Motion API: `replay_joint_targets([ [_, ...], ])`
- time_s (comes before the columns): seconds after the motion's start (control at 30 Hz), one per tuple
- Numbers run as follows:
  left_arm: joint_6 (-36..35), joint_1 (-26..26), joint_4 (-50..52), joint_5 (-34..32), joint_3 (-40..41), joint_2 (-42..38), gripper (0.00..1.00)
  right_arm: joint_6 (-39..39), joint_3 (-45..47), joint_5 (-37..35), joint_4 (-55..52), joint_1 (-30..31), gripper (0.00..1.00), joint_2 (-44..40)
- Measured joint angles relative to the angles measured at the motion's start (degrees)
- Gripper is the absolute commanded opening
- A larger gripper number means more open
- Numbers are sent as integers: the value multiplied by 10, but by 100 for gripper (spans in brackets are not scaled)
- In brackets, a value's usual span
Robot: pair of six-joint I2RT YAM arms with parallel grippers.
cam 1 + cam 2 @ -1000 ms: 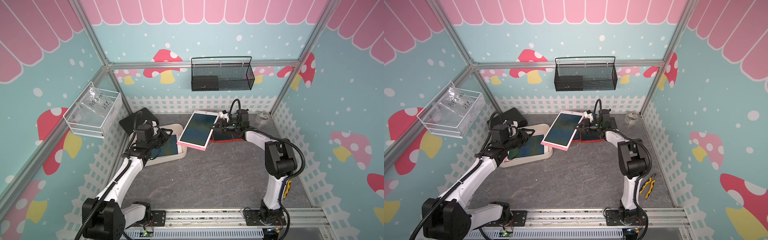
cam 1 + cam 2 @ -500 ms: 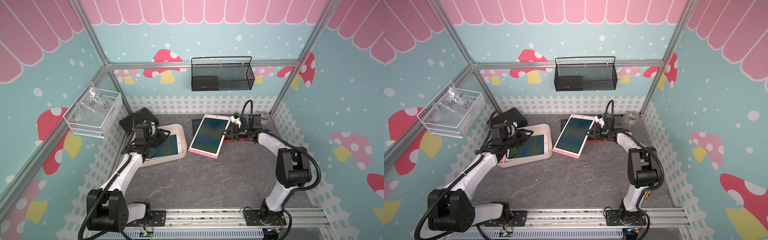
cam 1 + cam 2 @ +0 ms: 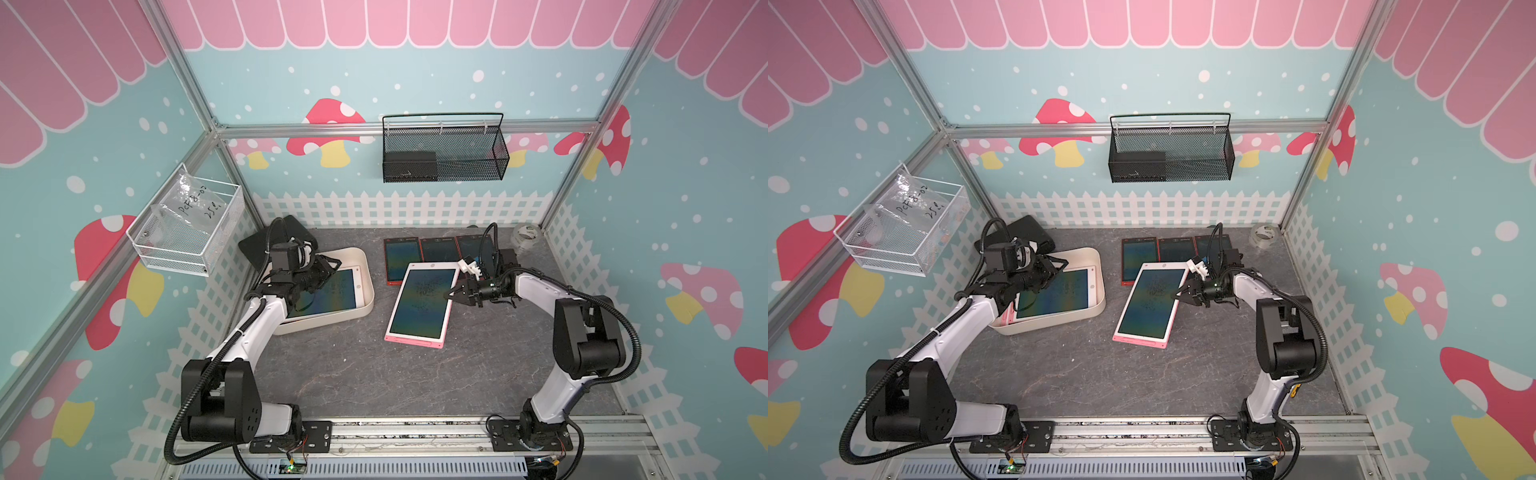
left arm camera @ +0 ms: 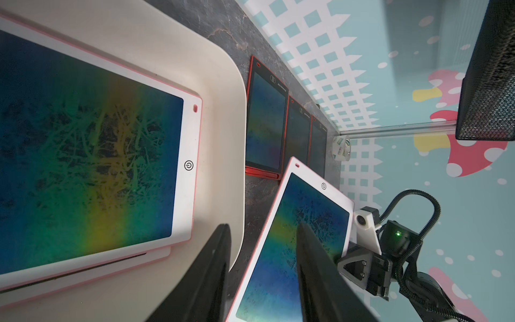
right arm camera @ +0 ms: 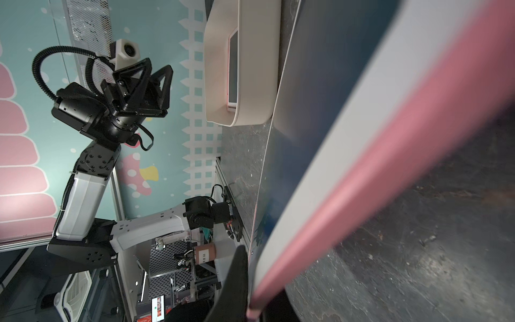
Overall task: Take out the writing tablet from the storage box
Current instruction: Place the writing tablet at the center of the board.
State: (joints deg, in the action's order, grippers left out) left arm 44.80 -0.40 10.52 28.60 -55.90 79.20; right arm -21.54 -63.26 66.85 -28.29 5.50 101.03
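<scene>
Writing tablet (image 3: 419, 305) in right hand (image 3: 450, 296)

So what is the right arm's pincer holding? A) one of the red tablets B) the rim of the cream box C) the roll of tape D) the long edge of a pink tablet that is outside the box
D: the right pincer is closed on the long edge of the pink tablet, which is outside the storage box.

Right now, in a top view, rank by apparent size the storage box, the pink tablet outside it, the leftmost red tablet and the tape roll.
1. storage box (partly behind the left arm)
2. pink tablet
3. leftmost red tablet (partly covered)
4. tape roll
</scene>
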Motion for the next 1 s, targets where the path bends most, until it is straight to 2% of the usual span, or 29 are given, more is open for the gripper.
replay_joint_targets([
  [0.3, -19, 15, -1, 23, -15, 5, 41, 30, 29, -13, -22, 43, 0, 0],
  [0.5, -27, 34, -1, 34, -15, 5, 41, 44, 73, -12, -39, 47, 0, 0],
  [0.7, -30, 45, -1, 36, -15, 5, 41, 62, 70, -13, -49, 52, 0, 9],
  [0.83, -30, 46, 0, 40, -13, 0, 41, 79, 43, -18, -62, 58, 0, 49],
  [1.0, -31, 56, 0, 45, -8, -8, 41, 93, 10, -21, -68, 61, 13, 90],
])
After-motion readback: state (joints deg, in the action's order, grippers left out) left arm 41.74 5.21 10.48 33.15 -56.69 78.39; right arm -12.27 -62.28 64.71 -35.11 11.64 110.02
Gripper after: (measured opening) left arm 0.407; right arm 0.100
